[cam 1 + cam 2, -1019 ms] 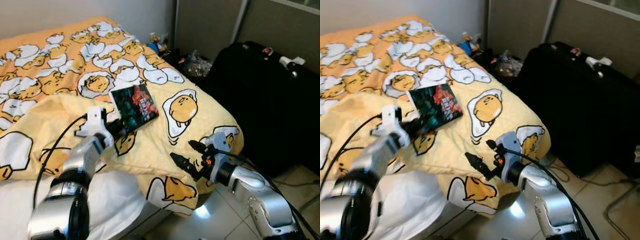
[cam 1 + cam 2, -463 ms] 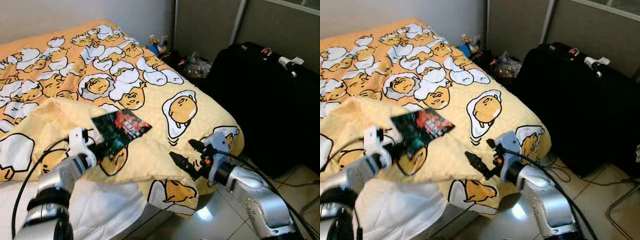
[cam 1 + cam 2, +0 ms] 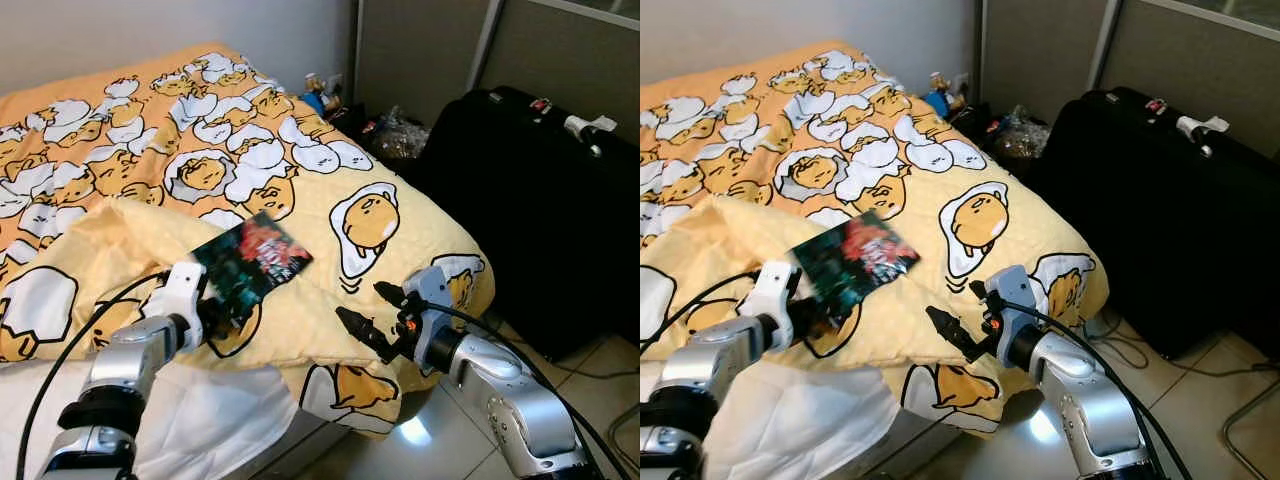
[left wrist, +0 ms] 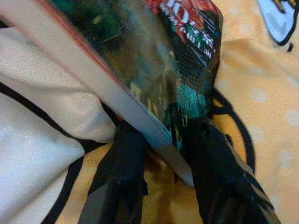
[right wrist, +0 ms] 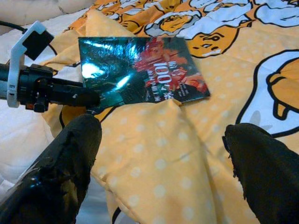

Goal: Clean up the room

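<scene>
A book (image 3: 256,264) with a dark green and red glossy cover is held tilted just above the yellow egg-print blanket (image 3: 360,180) on the bed. My left gripper (image 3: 222,308) is shut on the book's near edge; in the left wrist view the book (image 4: 154,70) sits clamped between the two black fingers (image 4: 124,172). My right gripper (image 3: 368,312) hovers open over the blanket's near corner, to the right of the book and apart from it. In the right wrist view the book (image 5: 140,70) lies ahead between its spread fingers (image 5: 60,172).
A large black suitcase (image 3: 540,200) stands to the right of the bed. Small toys (image 3: 318,95) and a crinkled bag (image 3: 395,128) lie on the floor by the far wall. A white sheet (image 3: 220,420) hangs below the blanket; tiled floor (image 3: 440,450) lies at the bed's corner.
The left gripper has drawn the book toward me and to the left. The right gripper has stayed about where it was, still open.
</scene>
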Motion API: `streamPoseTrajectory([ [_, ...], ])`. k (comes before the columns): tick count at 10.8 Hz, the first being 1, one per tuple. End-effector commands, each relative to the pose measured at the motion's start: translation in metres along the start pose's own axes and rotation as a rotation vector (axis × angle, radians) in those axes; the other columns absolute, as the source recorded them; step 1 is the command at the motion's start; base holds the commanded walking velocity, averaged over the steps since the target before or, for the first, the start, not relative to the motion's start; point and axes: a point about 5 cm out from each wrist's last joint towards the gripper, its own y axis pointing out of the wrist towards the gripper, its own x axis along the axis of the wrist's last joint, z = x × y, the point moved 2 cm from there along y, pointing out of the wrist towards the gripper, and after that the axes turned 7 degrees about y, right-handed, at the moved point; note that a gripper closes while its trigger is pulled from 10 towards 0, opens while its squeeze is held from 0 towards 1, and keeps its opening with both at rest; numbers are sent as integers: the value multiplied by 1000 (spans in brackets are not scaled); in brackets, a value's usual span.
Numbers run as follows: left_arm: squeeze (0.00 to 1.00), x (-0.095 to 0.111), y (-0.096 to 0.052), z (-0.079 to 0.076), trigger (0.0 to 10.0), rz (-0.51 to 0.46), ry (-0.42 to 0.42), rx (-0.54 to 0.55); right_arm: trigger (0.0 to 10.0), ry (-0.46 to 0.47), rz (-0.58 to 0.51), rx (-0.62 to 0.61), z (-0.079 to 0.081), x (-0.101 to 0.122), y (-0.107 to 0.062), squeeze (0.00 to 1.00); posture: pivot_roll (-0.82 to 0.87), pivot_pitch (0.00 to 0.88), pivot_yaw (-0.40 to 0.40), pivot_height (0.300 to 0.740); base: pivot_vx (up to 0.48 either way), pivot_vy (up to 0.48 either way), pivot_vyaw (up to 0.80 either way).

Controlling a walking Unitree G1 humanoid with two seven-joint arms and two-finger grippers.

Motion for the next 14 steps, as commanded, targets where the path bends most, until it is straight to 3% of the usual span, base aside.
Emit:
streamPoseTrajectory([
  [1,1000,-7,-4,6,10000,23,36,24,10000,1,10,-21,-3,-3,-2,0,-60,0,97,740,0,0,0],
  [3,1000,8,-10,31,10000,-24,149,172,10000,1,19,-22,-2,-6,-3,0,-59,0,99,740,0,0,0],
  [5,1000,18,-18,48,10000,-47,87,194,10000,2,14,-31,-2,-5,-3,0,-78,0,127,740,0,0,0],
  [6,1000,27,-23,50,10000,-95,35,138,10000,6,8,-42,-3,-4,-4,0,-80,0,129,740,0,0,0],
  [7,1000,32,-29,44,10000,-96,74,-25,10000,8,8,-48,-4,-6,-6,0,-76,0,129,740,0,0,0],
  [8,1000,32,-39,40,10000,-29,171,-169,10000,10,13,-48,-4,-8,-7,0,-74,0,122,740,0,0,0],
  [9,1000,42,-41,49,10000,-49,203,-123,10000,11,15,-48,-4,-8,-8,0,-73,0,117,740,0,0,0],
  [10,1000,66,-39,66,10000,-146,206,52,10000,9,16,-48,-5,-7,-7,0,-69,0,107,740,0,0,0],
  [11,1000,78,-36,74,10000,-166,202,173,10000,6,16,-50,-6,-6,-6,0,-70,0,100,740,0,0,0],
  [12,1000,86,-28,77,10000,-171,165,304,10000,0,15,-62,-9,-3,-4,0,-77,0,92,740,0,0,0],
  [14,1000,80,-14,71,10000,-151,79,384,10000,-3,14,-93,-14,1,-4,0,-93,0,89,740,0,0,0],
])
